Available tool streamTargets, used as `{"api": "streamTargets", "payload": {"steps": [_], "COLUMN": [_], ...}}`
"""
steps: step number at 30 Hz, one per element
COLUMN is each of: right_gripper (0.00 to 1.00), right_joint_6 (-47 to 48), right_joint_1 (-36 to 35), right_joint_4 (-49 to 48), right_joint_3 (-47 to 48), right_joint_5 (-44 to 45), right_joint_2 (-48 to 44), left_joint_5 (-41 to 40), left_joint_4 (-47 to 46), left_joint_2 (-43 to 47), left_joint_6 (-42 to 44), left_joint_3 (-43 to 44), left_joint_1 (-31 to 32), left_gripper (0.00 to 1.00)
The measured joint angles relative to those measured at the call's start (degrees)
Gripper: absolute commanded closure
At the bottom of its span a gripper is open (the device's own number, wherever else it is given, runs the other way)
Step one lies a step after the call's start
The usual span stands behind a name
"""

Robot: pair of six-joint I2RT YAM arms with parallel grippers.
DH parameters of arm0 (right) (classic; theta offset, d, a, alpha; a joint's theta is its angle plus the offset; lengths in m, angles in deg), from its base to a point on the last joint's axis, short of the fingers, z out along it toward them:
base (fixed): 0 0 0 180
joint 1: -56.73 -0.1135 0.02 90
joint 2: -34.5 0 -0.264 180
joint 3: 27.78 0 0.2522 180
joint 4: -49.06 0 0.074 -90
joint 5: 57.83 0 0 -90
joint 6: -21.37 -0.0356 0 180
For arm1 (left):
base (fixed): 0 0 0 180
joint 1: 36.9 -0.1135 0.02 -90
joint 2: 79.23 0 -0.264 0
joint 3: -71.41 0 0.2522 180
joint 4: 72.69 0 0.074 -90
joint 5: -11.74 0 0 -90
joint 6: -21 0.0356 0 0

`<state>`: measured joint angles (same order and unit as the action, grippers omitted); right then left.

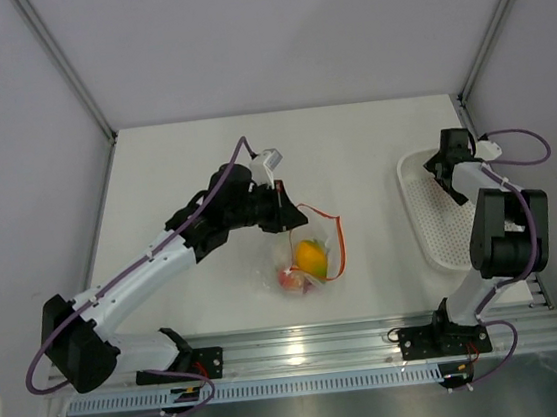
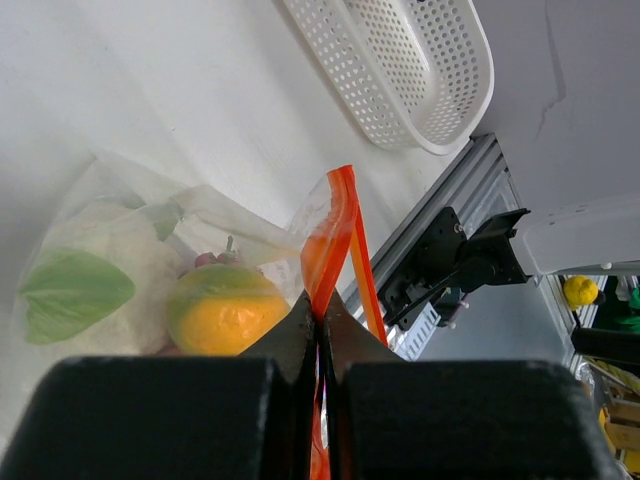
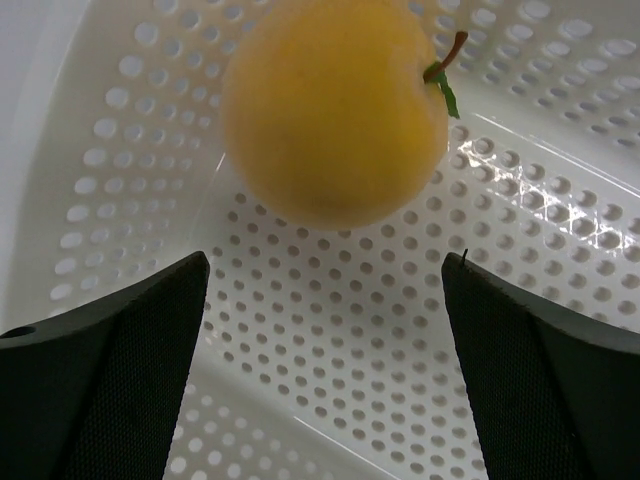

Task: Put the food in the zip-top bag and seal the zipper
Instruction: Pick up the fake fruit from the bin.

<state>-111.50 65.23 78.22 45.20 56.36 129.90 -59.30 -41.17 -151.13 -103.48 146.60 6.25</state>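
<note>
Clamping my left gripper (image 2: 320,318) on the thin red-orange zipper strip (image 2: 338,225); my right gripper (image 3: 322,265) gapes wide, round yellow toy fruit (image 3: 335,110) centred just ahead.

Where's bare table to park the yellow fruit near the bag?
Bare table between the zip-top bag and the basket, and along the far edge. Crowded at the bag's mouth, where the left gripper pinches the zipper.

Clear zip-top bag (image 1: 326,237) mid-table, orange fruit (image 1: 310,257) inside, red-orange zipper (image 2: 336,222) unsealed, yellow fruit (image 3: 335,110) apart
</note>
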Motion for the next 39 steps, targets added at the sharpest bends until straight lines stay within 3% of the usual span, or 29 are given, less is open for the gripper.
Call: {"api": "streamTargets", "payload": {"steps": [6, 23, 26, 31, 32, 35, 39], "right_gripper": [0.01, 0.03, 0.12, 0.46, 0.46, 0.58, 0.85], "right_joint_6": [0.0, 4.4, 4.5, 5.1, 5.3, 5.4, 5.6], "right_joint_1": [1.4, 4.9, 5.1, 5.3, 5.2, 5.2, 5.2], "right_joint_4": [-0.9, -4.0, -4.2, -4.7, -4.7, -5.7, -6.8], "right_joint_3": [3.0, 8.4, 8.6, 8.6, 8.5, 7.7, 5.2], "right_joint_5": [0.9, -0.2, -0.7, -1.1, -1.2, -1.3, -2.0], "right_joint_2": [3.5, 10.8, 11.2, 11.2, 11.2, 11.1, 9.1], "left_joint_5": [1.7, 3.8, 3.8, 3.8, 3.8, 3.8, 3.8], "left_joint_4": [0.0, -0.9, -0.9, -0.9, -0.9, -0.9, -0.9], "left_joint_2": [-4.6, -6.6, -6.6, -6.6, -6.6, -6.6, -6.6], "left_joint_6": [0.0, -0.1, -0.1, -0.2, -0.2, -0.2, -0.3], "left_joint_3": [3.0, 4.0, 4.0, 4.0, 4.0, 4.0, 4.0], "left_joint_1": [0.0, 0.0, 0.0, 0.0, 0.0, 0.0, 0.0], "left_gripper": [0.99, 0.99, 0.99, 1.00, 0.99, 0.99, 0.99]}}
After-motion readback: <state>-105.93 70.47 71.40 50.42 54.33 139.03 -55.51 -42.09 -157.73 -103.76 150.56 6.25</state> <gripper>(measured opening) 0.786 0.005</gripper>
